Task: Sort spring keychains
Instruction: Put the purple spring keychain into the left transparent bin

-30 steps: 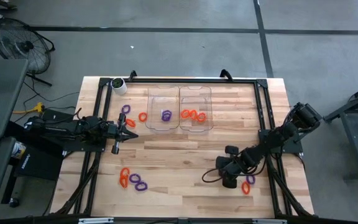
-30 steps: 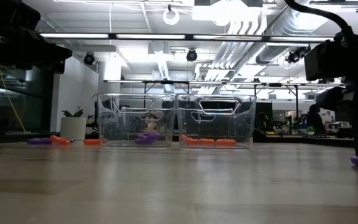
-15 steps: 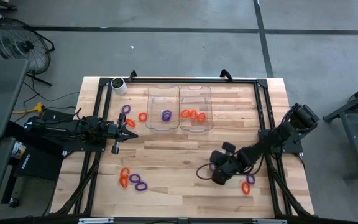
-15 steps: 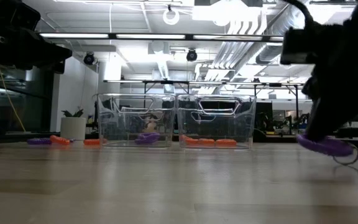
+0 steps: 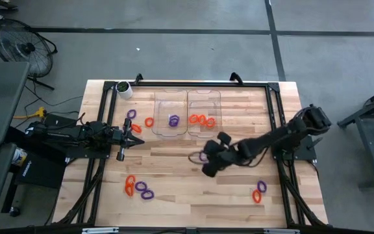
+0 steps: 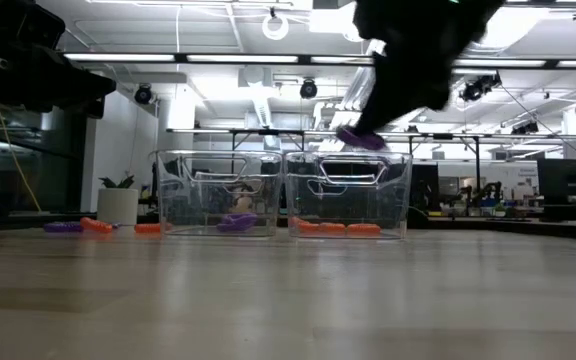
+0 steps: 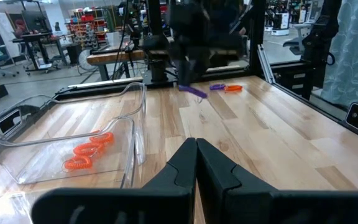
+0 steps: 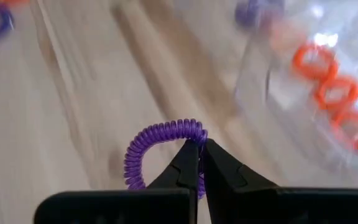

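Since the earlier frame the right gripper (image 5: 202, 156) has swung from the table's near right toward the trays, clamped on a purple spring keychain (image 8: 160, 144), lifted for binning; left gripper (image 5: 137, 141) closed, idle.

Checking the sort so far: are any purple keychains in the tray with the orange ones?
No: the right tray holds only orange keychains.

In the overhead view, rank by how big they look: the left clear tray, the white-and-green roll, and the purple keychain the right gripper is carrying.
1. Left clear tray, by far the largest.
2. White-and-green roll.
3. Purple keychain, pinched in the shut right gripper and partly hidden by it, so it only roughly looks smaller than the roll; these two are close.
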Action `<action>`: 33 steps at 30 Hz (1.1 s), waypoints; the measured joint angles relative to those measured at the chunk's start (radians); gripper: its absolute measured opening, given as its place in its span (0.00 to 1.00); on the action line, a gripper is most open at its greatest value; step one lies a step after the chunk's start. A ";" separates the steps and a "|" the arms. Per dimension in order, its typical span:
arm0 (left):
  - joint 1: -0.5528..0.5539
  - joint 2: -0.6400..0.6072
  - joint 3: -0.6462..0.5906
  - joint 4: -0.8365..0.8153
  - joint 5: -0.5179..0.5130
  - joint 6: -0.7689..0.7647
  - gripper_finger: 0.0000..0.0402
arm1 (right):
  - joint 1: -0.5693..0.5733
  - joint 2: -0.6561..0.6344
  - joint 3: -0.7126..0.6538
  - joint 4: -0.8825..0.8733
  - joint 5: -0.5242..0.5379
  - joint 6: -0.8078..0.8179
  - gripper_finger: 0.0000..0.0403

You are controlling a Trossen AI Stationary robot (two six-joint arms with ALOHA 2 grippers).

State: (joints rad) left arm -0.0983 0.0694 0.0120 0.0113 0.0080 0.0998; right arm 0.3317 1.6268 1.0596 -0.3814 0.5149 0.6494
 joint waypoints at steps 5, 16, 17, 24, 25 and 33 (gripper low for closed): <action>0.000 0.000 0.000 0.000 0.000 0.000 0.00 | -0.106 0.000 0.075 0.099 0.000 -0.134 0.00; 0.000 0.000 0.000 0.000 0.000 0.000 0.00 | -0.342 0.001 0.090 0.499 -0.107 -0.400 0.00; 0.000 0.000 0.000 0.000 0.000 0.000 0.00 | -0.363 0.005 0.090 0.530 -0.132 -0.418 0.00; 0.000 0.000 0.000 0.000 0.000 0.000 0.00 | -0.484 0.070 0.091 0.640 -0.347 -0.474 0.00; 0.000 0.000 0.000 0.000 0.000 0.000 0.00 | -0.499 0.083 0.091 0.649 -0.375 -0.476 0.00; 0.000 0.000 0.000 0.000 0.000 0.000 0.00 | -0.579 0.212 0.091 0.677 -0.601 -0.471 0.00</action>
State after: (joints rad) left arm -0.0982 0.0696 0.0120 0.0112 0.0078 0.0998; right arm -0.2475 1.8385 1.1507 0.2958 -0.0861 0.1788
